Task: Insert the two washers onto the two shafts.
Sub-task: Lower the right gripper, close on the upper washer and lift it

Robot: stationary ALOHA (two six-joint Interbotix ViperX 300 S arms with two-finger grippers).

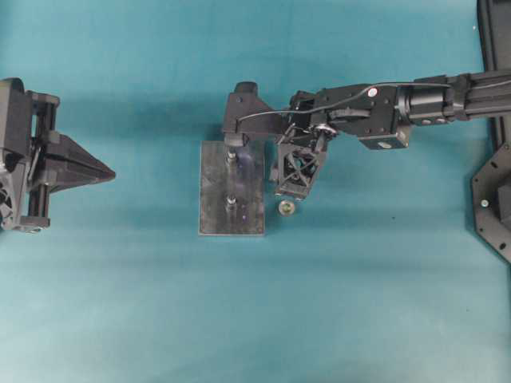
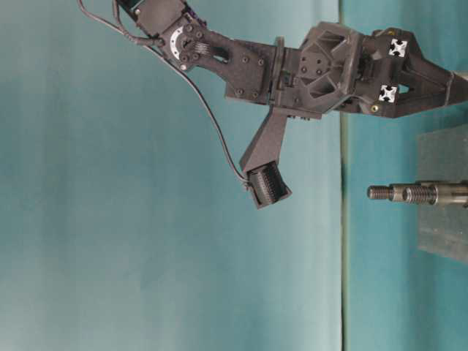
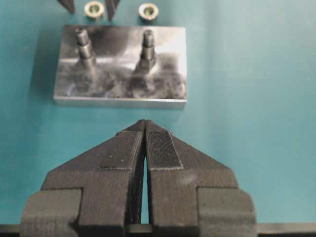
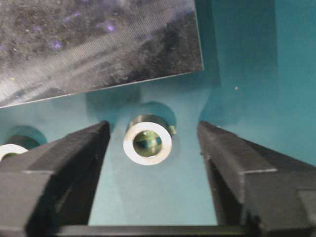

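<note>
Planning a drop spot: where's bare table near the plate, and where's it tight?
Free: teal mat between the left gripper and the metal plate, and the wide stretch below the plate in the overhead view. Crowded: the plate's right edge, where the right gripper straddles one washer and a second washer lies alongside.

a second washer [image 1: 287, 208] lies on the teal table cover [image 1: 383, 303], just beside the metal base plate [image 1: 214, 207].

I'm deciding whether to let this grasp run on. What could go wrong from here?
The washer sits free between the right gripper's open fingers, so uneven closing might tip or flick it. It lies close to the metal plate, which a finger might clip. A second washer lies nearby and could get nudged.
</note>
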